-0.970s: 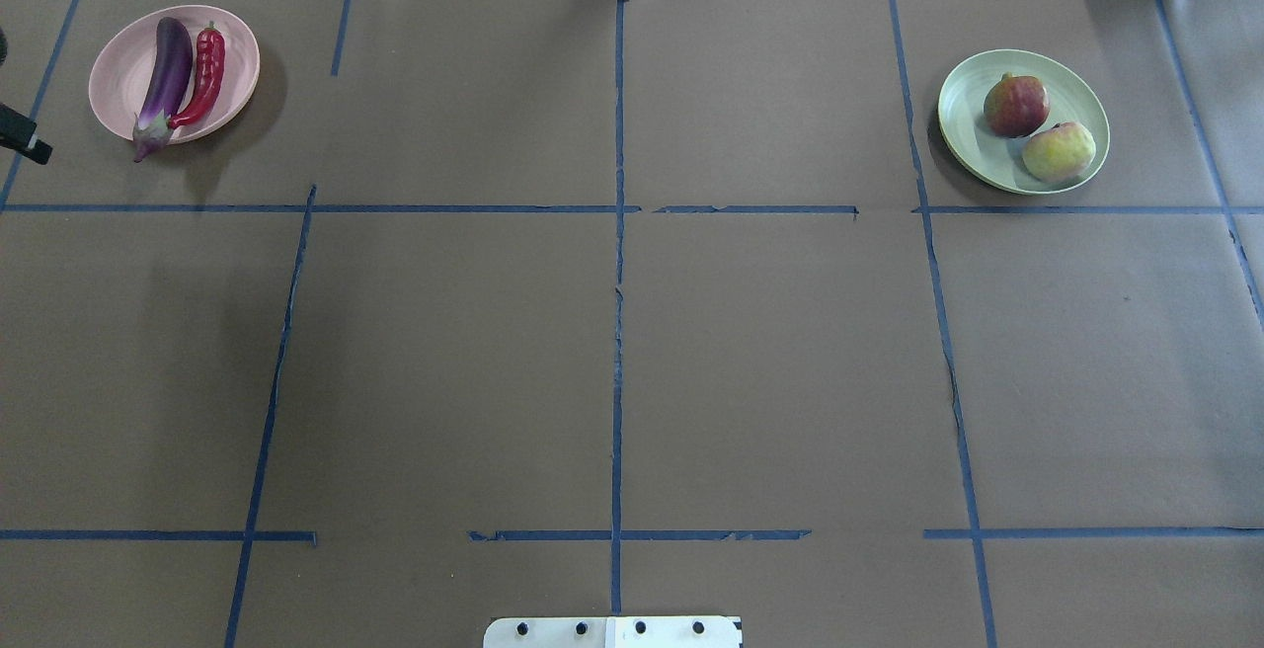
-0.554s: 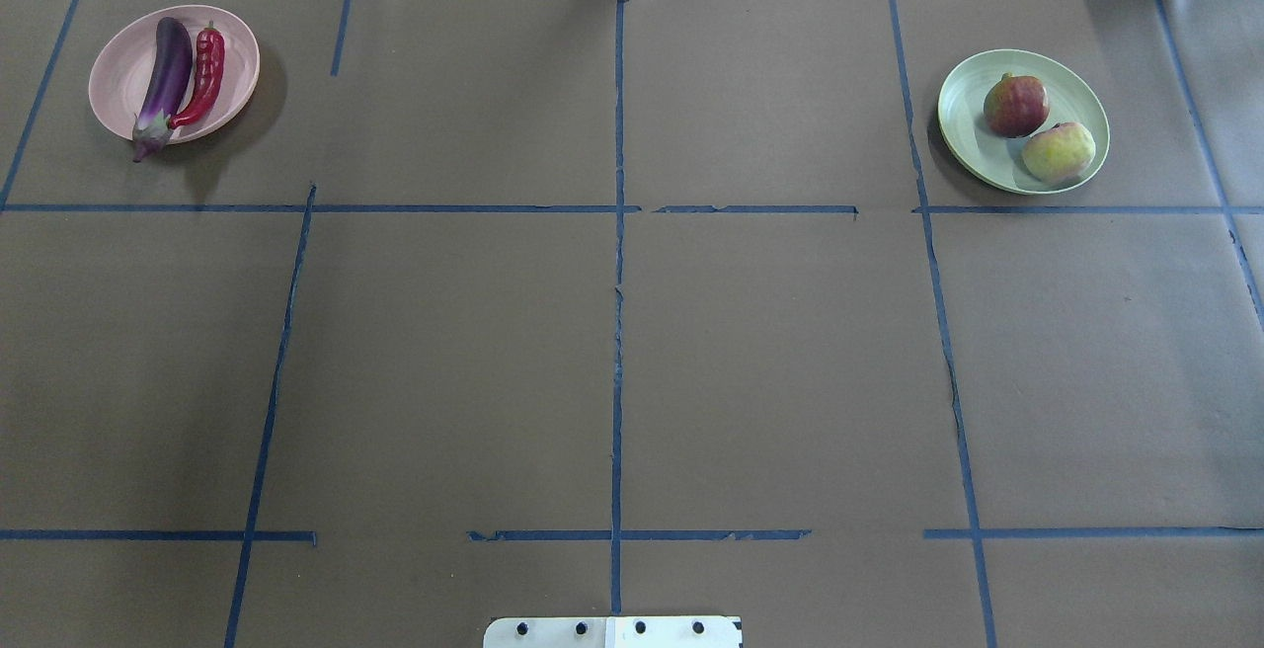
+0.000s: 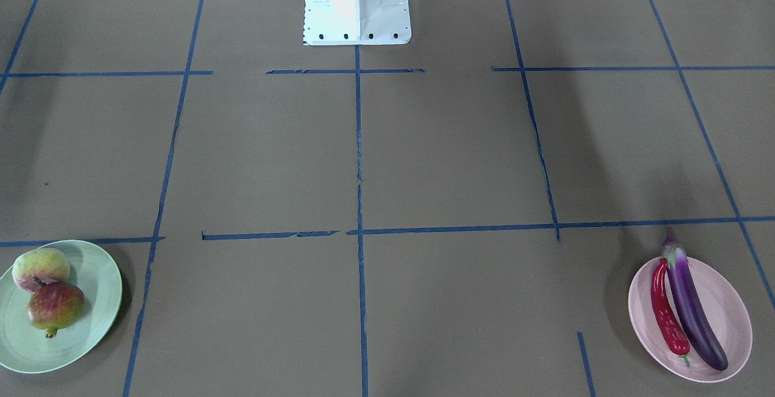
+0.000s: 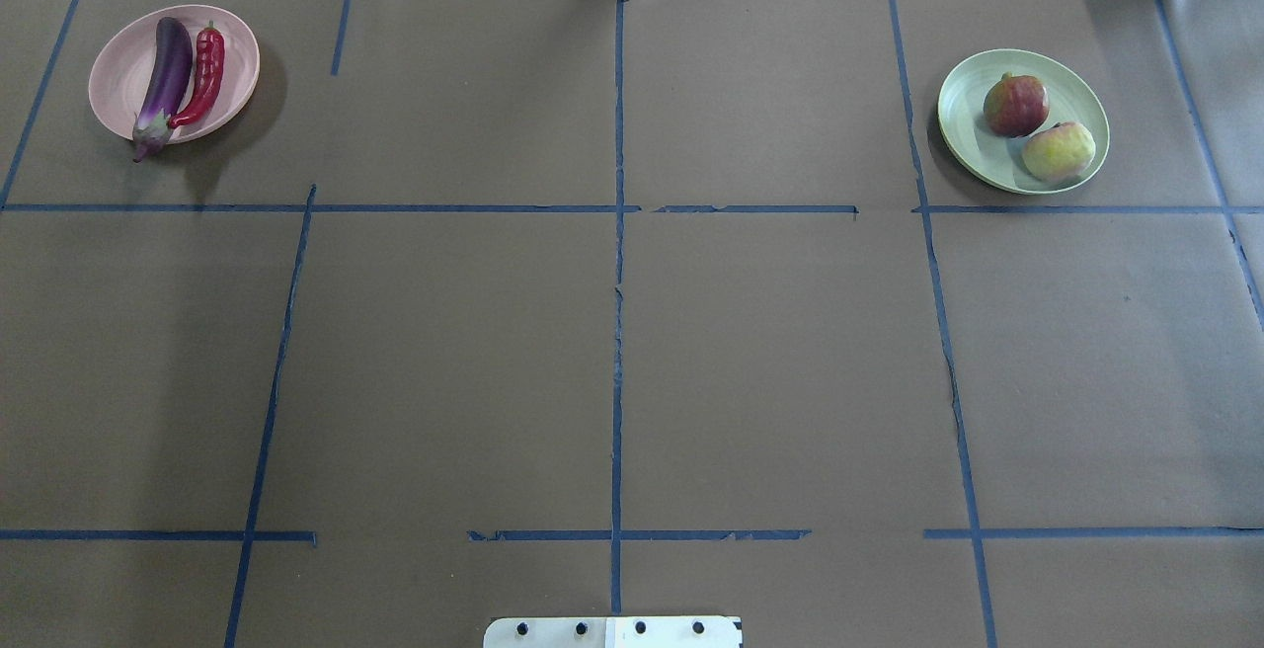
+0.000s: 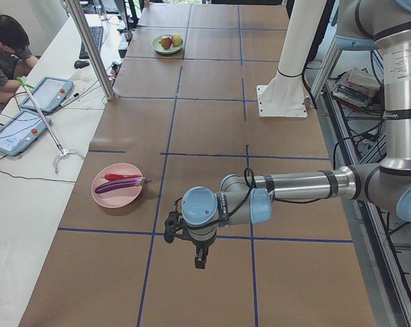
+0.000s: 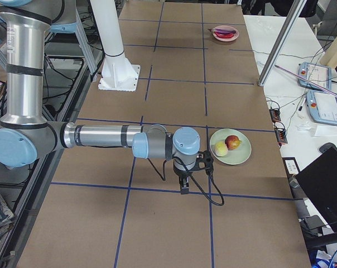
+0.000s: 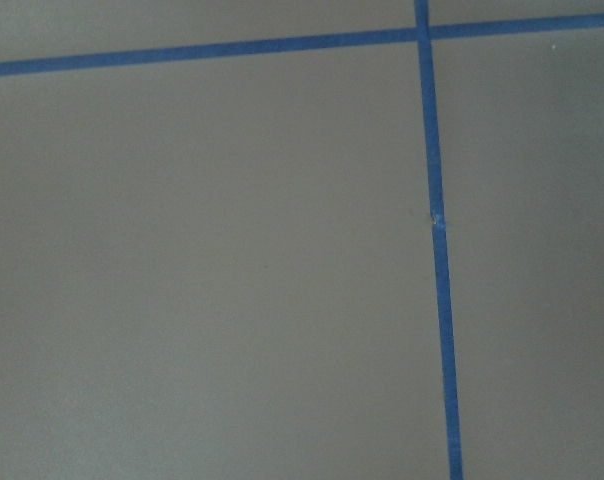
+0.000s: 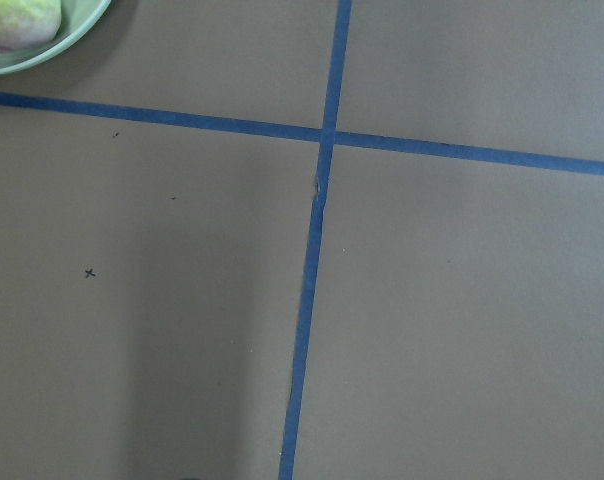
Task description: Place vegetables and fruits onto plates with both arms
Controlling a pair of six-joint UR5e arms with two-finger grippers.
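The purple eggplant (image 4: 166, 75) and the red chili pepper (image 4: 204, 75) lie side by side on the pink plate (image 4: 118, 85) at the far left; the plate also shows in the front view (image 3: 732, 324). The pomegranate (image 4: 1015, 105) and the peach (image 4: 1059, 152) sit on the mint green plate (image 4: 968, 134) at the far right. My left gripper (image 5: 201, 259) hangs over bare table near the pink plate (image 5: 117, 197). My right gripper (image 6: 183, 184) hangs beside the green plate (image 6: 235, 156). Both show only in side views, so I cannot tell if they are open or shut.
The white base block (image 3: 357, 3) stands at the table's near middle edge. Blue tape lines cross the brown table cover. An operator (image 5: 5, 48) sits at a side table with tablets (image 5: 49, 92). A metal post (image 5: 90, 48) stands by the far edge.
A black part of the left gripper at the overhead view's left edge has moved out of that view. The plates and produce have not moved.
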